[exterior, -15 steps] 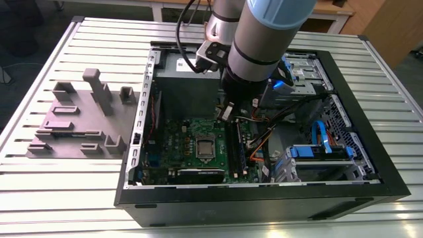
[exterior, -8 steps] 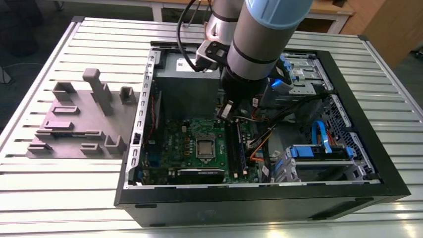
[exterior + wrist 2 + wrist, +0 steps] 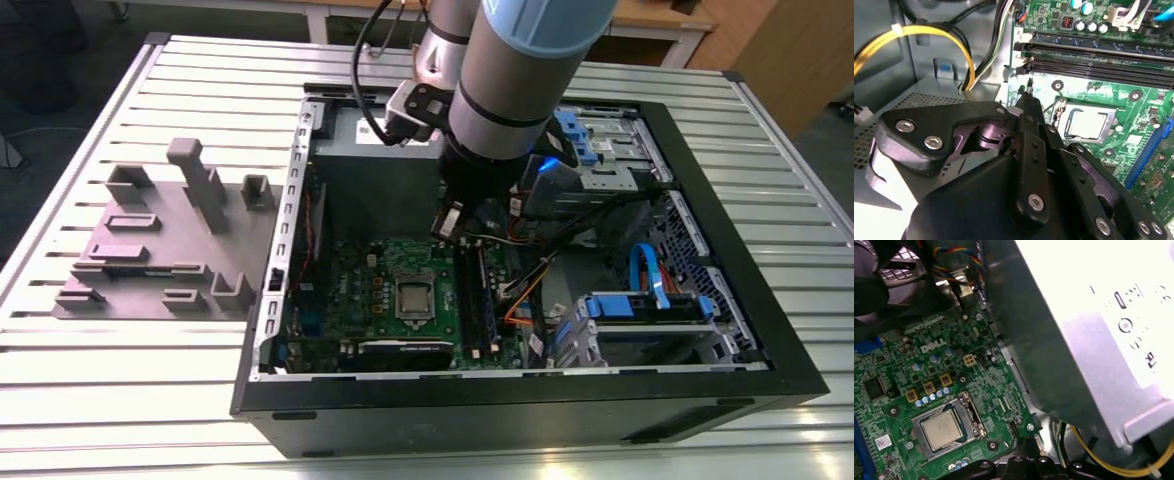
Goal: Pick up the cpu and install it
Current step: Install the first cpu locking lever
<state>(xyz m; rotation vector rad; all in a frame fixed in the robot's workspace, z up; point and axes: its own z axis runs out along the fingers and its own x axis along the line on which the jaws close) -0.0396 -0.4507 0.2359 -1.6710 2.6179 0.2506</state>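
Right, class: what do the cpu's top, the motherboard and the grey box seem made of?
The cpu top looks like metal: matte silver with a soft sheen. The motherboard is probably resin laminate: glossy green with fine traces. The grey box is likely sheet metal: flat folded panels catching glare.

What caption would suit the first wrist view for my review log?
The cpu lies in the socket on the green motherboard, apart from the gripper at the board's edge.

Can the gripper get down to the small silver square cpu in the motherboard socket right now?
Probably yes. The small square silvery cpu lies uncovered on the green motherboard, and nothing crosses between it and the black gripper.
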